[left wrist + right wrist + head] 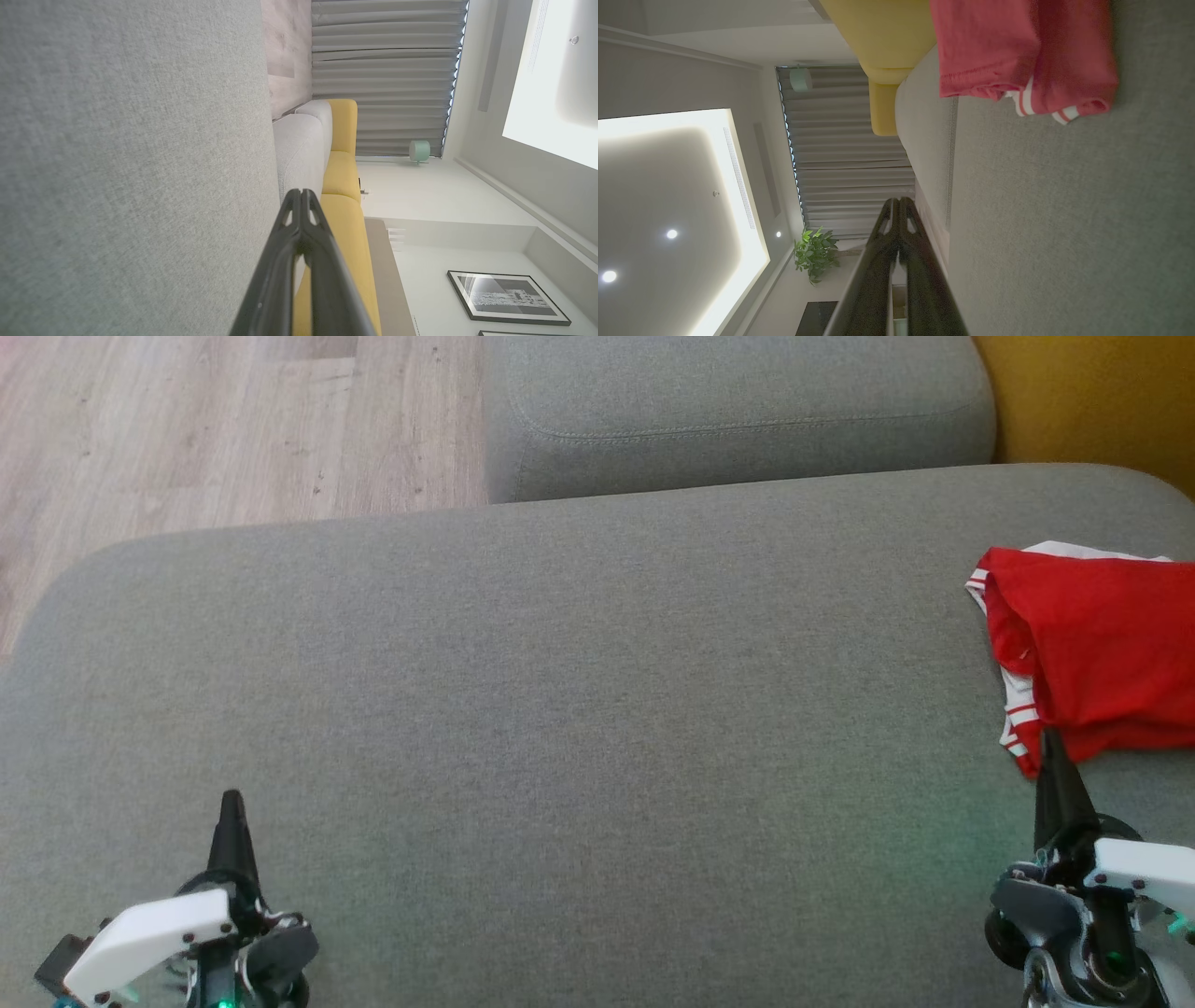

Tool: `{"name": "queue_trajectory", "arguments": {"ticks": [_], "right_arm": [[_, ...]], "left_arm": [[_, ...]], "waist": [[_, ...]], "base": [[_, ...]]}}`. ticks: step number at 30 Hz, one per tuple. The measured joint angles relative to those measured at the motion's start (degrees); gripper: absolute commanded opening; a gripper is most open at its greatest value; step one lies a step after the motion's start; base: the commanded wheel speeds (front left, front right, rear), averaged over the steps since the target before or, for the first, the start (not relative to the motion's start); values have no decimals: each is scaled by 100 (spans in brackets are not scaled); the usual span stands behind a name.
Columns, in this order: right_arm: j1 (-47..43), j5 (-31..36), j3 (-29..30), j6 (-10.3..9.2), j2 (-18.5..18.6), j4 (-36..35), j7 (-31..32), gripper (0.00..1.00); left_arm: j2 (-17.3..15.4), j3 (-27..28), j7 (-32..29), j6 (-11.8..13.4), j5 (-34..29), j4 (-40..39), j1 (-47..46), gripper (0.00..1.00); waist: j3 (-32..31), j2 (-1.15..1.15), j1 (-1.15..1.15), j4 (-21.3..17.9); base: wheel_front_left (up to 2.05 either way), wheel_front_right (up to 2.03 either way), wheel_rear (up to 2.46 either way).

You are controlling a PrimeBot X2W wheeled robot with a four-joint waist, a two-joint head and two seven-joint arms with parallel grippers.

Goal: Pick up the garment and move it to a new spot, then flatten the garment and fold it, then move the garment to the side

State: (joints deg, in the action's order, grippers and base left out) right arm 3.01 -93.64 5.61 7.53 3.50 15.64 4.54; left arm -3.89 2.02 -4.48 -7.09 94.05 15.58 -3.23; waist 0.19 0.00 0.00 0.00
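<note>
Red garment with white-striped trim [1102, 644] lies folded on the broad grey fabric sofa seat [560, 691], just ahead of the right jaws. Their tip overlaps its near hem, but contact cannot be told. The left jaws sit well apart from it, over bare seat. Beyond both jaws are a second grey cushion [738, 411], pale wood-plank floor [233, 429] and a mustard-yellow upholstered block [1092, 392].

In the left wrist view the left jaws are pressed together and empty, with seat fabric beside them. Pleated grey curtains [383, 79] and a black-framed picture [507, 296] lie ahead.

In the right wrist view the right jaws are likewise closed on nothing, the garment ahead and clear of their tips. A leafy green potted plant [815, 252] stands beyond.
</note>
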Motion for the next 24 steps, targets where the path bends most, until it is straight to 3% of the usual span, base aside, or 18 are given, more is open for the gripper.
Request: {"name": "queue_trajectory", "arguments": {"ticks": [24], "right_arm": [[0,1,42,0,-2,3,10,0]], "left_arm": [[29,55,-49,-1,0,1,0,0]], "waist": [[-1,0,0,0]], "base": [[0,0,0]]}}
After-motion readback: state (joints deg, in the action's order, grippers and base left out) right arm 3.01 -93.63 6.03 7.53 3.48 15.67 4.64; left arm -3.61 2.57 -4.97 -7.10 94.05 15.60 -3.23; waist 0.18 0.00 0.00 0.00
